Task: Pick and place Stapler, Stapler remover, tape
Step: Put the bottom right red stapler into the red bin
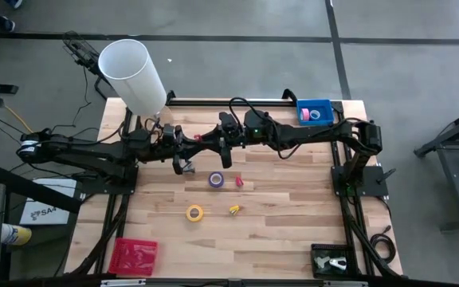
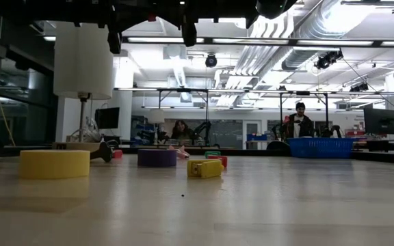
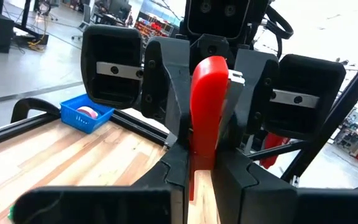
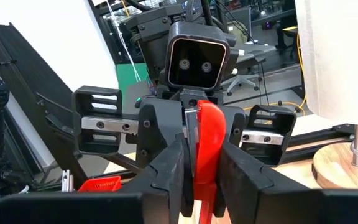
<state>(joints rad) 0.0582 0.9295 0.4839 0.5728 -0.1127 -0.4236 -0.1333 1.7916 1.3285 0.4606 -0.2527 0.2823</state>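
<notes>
A red stapler (image 3: 207,106) hangs in the air between my two grippers, which face each other over the table's far middle (image 1: 205,140). My left gripper (image 3: 202,183) is shut on it and my right gripper (image 4: 204,183) is letting go of it. On the wood below lie a purple tape roll (image 1: 216,180), a yellow tape roll (image 1: 194,213), a small yellow staple remover (image 1: 234,210) and a small red one (image 1: 239,182). A pink tape roll (image 1: 315,115) sits in the blue bin. A blue roll is in it too. My left gripper pinches the stapler's left end (image 3: 199,177) between its two fingers, coming level from the table's left, fingers along its length. The stapler is lifted clear. My right gripper is letting go of the opposite end (image 4: 205,168), level from the table's right, also along its length.
A blue bin (image 1: 325,105) stands at the far right corner. A red tray (image 1: 134,255) sits at the near left and a black tray (image 1: 333,261) at the near right. A lamp with a white shade (image 1: 134,74) rises at the far left. People sit in the room behind.
</notes>
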